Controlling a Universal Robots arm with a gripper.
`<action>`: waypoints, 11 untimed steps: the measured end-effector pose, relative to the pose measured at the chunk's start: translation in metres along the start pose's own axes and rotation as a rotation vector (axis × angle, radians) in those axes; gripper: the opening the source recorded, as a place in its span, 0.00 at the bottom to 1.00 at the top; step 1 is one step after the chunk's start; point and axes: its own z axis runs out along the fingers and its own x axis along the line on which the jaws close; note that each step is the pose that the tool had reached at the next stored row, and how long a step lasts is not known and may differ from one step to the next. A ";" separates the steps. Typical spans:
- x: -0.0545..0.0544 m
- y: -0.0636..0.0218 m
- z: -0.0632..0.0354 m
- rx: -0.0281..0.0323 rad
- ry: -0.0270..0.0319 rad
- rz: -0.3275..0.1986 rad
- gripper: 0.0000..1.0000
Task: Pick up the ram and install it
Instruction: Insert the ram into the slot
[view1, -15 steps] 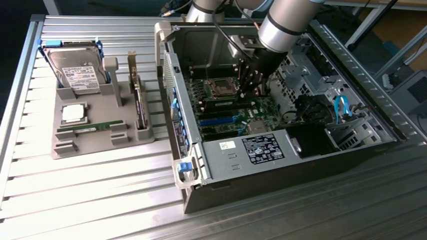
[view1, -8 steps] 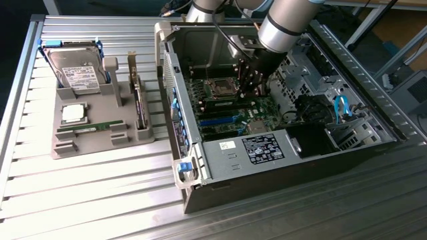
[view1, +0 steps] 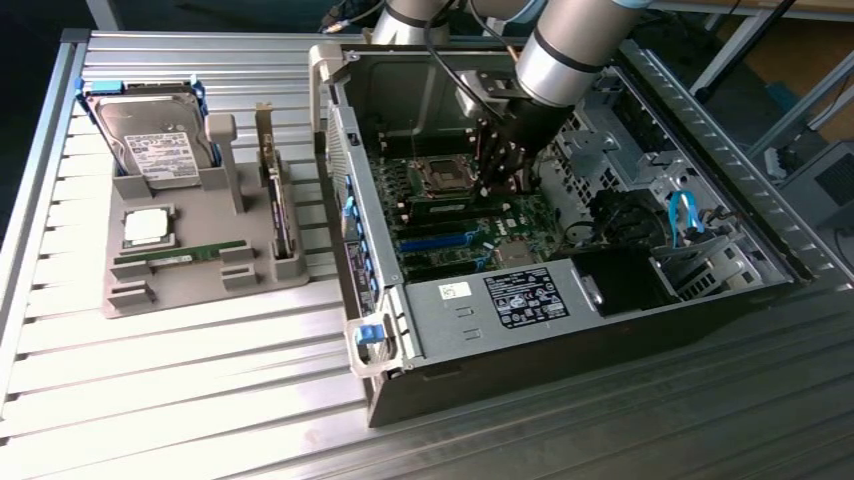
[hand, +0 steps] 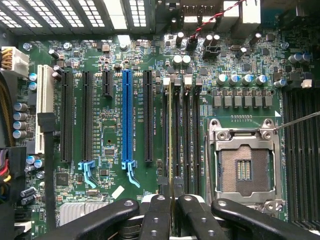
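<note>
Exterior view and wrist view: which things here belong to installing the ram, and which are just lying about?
In the job:
ram, held edge-on at the memory slots
gripper, shut on the ram
open computer case

Lying about, on the grey tray:
hard drive
processor chip
expansion card
second green stick

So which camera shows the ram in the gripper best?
The wrist view: the ram runs edge-on out from the gripper, along the slots. In the exterior view the gripper, down inside the case, hides part of it.
</note>
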 end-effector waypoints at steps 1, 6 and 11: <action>0.000 0.0001 -0.0006 0.0000 0.0000 0.000 0.13; 0.000 0.0004 -0.0028 0.0001 0.0000 0.000 0.13; 0.000 0.0000 -0.0029 0.0000 0.0002 0.000 0.13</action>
